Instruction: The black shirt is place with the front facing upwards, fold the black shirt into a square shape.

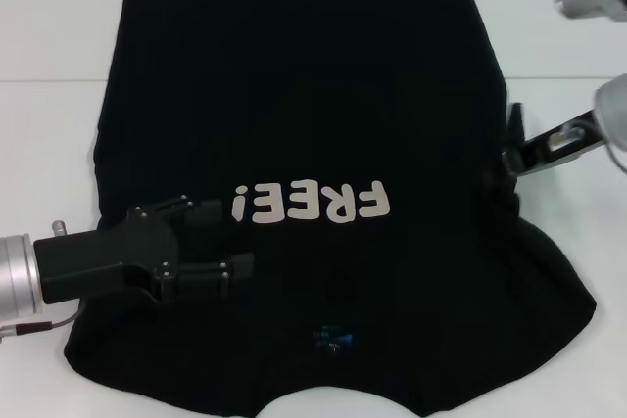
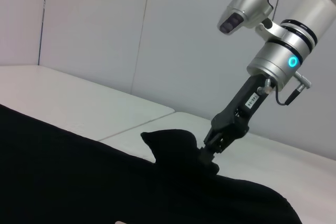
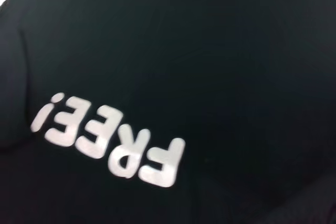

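The black shirt (image 1: 294, 95) lies spread front-up on the white table, collar toward the near edge. Its white "FREE!" lettering (image 1: 313, 205) reads upside down, and a small blue neck label (image 1: 333, 337) shows by the collar. My left gripper (image 1: 230, 240) is over the shirt's left side beside the lettering, open with nothing between its fingers. At the shirt's right edge my right gripper (image 1: 509, 157) is shut on the cloth. In the left wrist view the right gripper (image 2: 209, 155) pinches a raised peak of the black shirt (image 2: 170, 142). The right wrist view shows only the black shirt (image 3: 220, 51) and lettering (image 3: 110, 135).
The white table (image 1: 49, 144) shows bare on both sides of the shirt, with a seam line across it. A pale wall (image 2: 131, 35) stands behind the table. The shirt's collar lies toward the table's front edge.
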Motion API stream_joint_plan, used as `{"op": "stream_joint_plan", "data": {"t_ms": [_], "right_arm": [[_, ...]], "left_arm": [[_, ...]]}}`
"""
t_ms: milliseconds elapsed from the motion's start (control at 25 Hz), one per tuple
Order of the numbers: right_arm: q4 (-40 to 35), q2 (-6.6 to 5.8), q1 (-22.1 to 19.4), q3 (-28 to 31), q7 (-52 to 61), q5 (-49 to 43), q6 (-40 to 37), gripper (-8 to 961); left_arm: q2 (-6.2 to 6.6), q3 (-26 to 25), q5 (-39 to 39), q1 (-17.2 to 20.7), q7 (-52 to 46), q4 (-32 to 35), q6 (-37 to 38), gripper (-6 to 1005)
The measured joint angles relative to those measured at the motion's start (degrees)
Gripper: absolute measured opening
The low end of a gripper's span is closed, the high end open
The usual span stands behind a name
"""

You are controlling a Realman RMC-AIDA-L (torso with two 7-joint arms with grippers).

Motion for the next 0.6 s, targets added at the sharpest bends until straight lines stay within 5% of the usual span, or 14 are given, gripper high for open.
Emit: {"op": "stream_joint_plan", "data": {"t_ms": [280,360,600], "right_arm": [[1.04,1.15,0.46,-0.50,-4.14,6.33,-1.08,100],[2.03,0.67,-0.61,-0.17,-7.33,12.51,-1.60,111],[4.87,-1.39,-5.19,2.73,-17.57,24.17,-1.02,374]], "left_arm": [[-0.11,-0.10,-0.13,0.05,0.00,-0.32,-0.39,920],[0.02,-0.15,-0.34,0.03,0.00,-0.93,-0.76,920],[0.61,-1.46,-0.97,-0.19,-5.67,-1.28,-0.58,919]]}}
